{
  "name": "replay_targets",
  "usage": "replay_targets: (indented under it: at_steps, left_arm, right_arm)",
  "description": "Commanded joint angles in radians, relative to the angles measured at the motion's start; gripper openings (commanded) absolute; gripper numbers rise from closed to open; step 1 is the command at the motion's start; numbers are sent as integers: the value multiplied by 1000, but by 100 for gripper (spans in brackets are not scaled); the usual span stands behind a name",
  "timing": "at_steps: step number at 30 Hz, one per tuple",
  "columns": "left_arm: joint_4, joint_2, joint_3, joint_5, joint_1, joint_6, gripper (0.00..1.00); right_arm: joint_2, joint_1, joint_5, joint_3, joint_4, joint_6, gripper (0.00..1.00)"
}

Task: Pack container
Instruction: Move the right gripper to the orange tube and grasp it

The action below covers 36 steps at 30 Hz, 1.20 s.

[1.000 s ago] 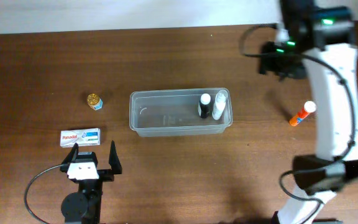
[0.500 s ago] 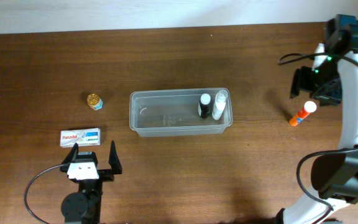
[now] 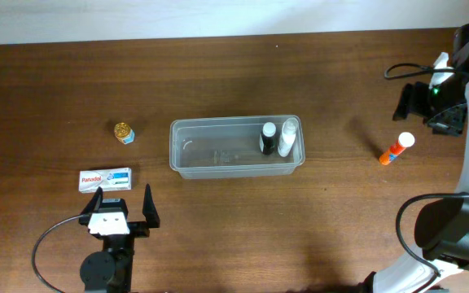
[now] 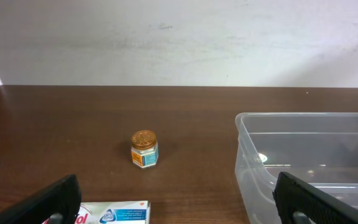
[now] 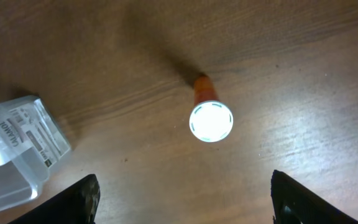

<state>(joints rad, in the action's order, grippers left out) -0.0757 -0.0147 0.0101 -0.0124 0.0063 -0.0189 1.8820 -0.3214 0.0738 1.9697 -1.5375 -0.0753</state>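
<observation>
The clear plastic container (image 3: 218, 123) sits mid-table with a black bottle (image 3: 267, 138) and a white bottle (image 3: 287, 137) standing at its right end. An orange tube with a white cap (image 3: 396, 148) stands on the table to the right. My right gripper (image 3: 427, 110) is open and empty, hovering just beyond it. In the right wrist view the tube's cap (image 5: 211, 121) is below, ahead of the open fingers (image 5: 185, 199), with the container's corner (image 5: 17, 149) at the left. My left gripper (image 3: 120, 207) is open and empty at the front left.
A white and blue Panadol box (image 3: 105, 179) lies just ahead of the left gripper, also in the left wrist view (image 4: 114, 213). A small gold-lidded jar (image 3: 124, 132) stands behind it, seen too in the left wrist view (image 4: 144, 149). The container's left end (image 4: 253, 155) shows there.
My right arm has swung from behind the container's right side out to the right, ending over the orange tube. The left arm and all objects have not moved.
</observation>
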Motion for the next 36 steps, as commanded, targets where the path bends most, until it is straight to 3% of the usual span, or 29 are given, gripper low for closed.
replay_targets:
  at_steps: [1, 18, 22, 32, 36]
  left_arm:
    - [-8, 9, -1, -3, 4, 15, 99]
    - [-8, 9, -1, -3, 4, 15, 99]
    - [-8, 9, -1, -3, 4, 15, 99]
    - [-8, 9, -1, -3, 4, 15, 99]
    - [-8, 9, -1, -3, 4, 15, 99]
  right_arm:
    - [-11, -10, 12, -55, 29, 20, 81]
    - [-11, -21, 1, -425, 356, 39, 82]
    - [-11, -21, -12, -443, 384, 43, 72]
    - [-11, -21, -71, -442, 399, 43, 71]
    - [-11, -21, -86, -442, 400, 43, 56]
